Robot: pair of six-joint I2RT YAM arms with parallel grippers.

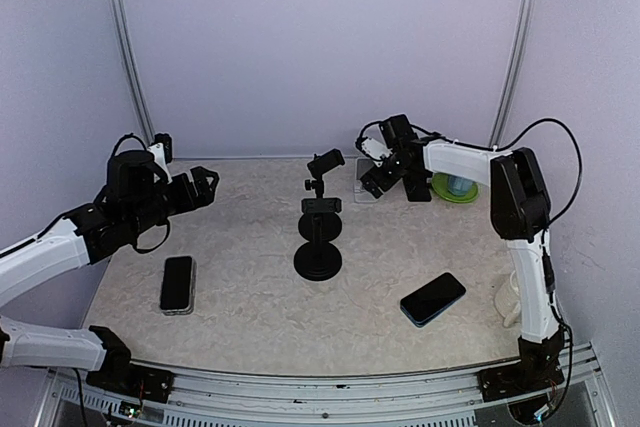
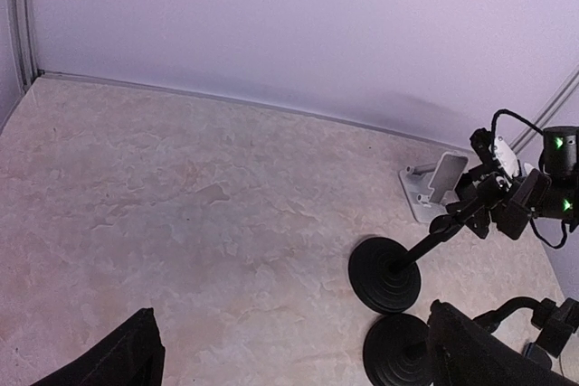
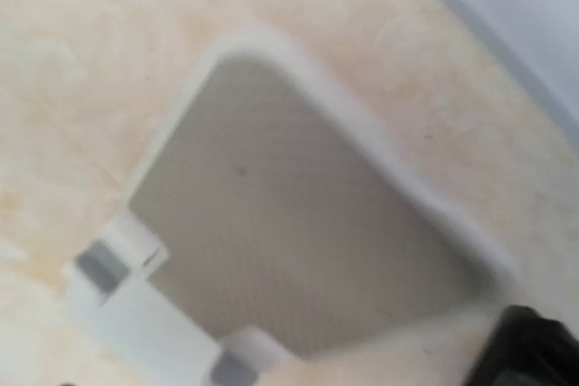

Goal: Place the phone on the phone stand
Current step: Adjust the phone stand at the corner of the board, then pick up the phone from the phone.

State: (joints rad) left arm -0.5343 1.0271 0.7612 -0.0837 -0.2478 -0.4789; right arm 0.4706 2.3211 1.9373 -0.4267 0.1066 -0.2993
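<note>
Top external: left hand, right hand open, empty; right hand over white stand behind black stand; phone front-left of it.

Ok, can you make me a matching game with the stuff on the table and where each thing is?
Things:
1. black stands
2. blue-edged phone
3. green dish
4. silver-edged phone

Places:
A. back right
B. front left
C. middle of the table
D. front right

Pairs: 1-C, 2-D, 3-A, 4-B
</note>
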